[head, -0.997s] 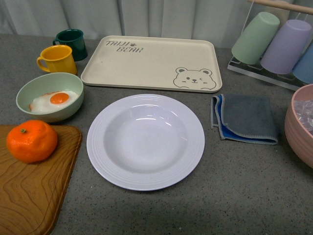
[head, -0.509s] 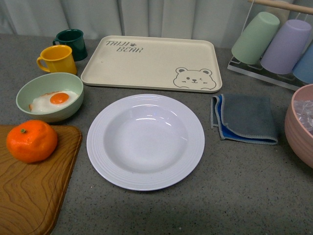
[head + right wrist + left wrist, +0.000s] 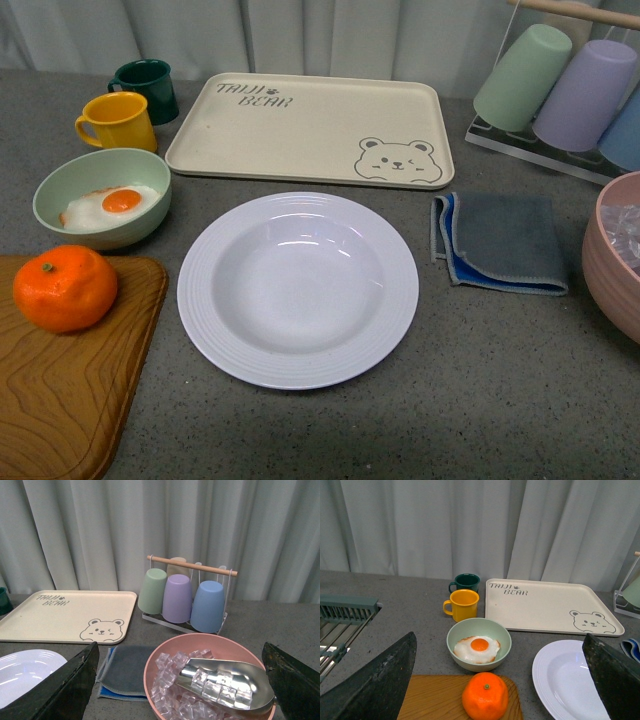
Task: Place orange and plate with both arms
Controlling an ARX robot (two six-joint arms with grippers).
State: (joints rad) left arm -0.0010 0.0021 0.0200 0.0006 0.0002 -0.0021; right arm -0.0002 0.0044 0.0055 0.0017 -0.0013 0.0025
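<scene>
The orange [image 3: 64, 288] sits on a wooden board [image 3: 70, 400] at the front left; it also shows in the left wrist view [image 3: 485, 696]. The white ridged plate [image 3: 298, 289] lies empty in the table's middle, with its edge in the left wrist view [image 3: 545, 675] and the right wrist view [image 3: 25, 672]. Neither arm shows in the front view. My left gripper [image 3: 500, 680] is open and empty, held above and in front of the orange. My right gripper [image 3: 180, 680] is open and empty, above the pink ice bowl [image 3: 165, 655].
A beige bear tray [image 3: 310, 130] lies behind the plate. A pale green bowl with a fried egg [image 3: 102, 197], a yellow mug [image 3: 117, 121] and a dark green mug [image 3: 147, 88] stand at the left. A grey-blue cloth [image 3: 500, 240], a cup rack [image 3: 565, 90] and the pink bowl [image 3: 612, 255] are at the right.
</scene>
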